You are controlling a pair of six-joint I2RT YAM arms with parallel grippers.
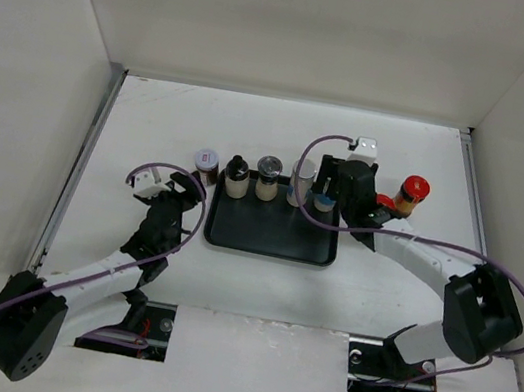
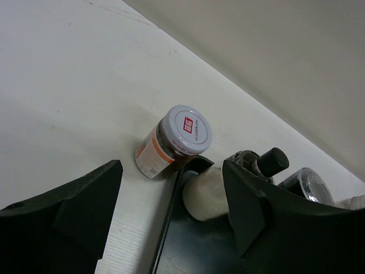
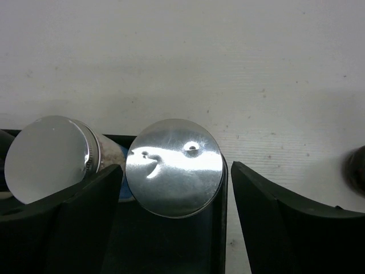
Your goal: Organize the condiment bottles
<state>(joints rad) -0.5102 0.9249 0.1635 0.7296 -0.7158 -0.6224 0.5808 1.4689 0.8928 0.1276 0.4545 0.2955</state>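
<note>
Seven condiment bottles countable from overhead only: four in a row along the upper rim of the black tray at frame centre, white-capped jar on the worktop just beside the tray's upper left corner, two red-capped jars right of the tray, one of them half hidden behind the right arm.

Shown by the left wrist view: red label on the white cap, brown contents, black-capped cream jar just inside the tray rim.

Shown by the right wrist view alone: mirror-bright lids of the blue-labelled jar and the silver-lidded jar to its left.

Left fingers spread wide, gripping nothing, touching nothing, white-capped jar ahead of the tips.

Right fingers spread either side of the blue-labelled jar at the tray's right edge, sliver of tray rim visible on the right side; contact on the left side impossible to tell.
</note>
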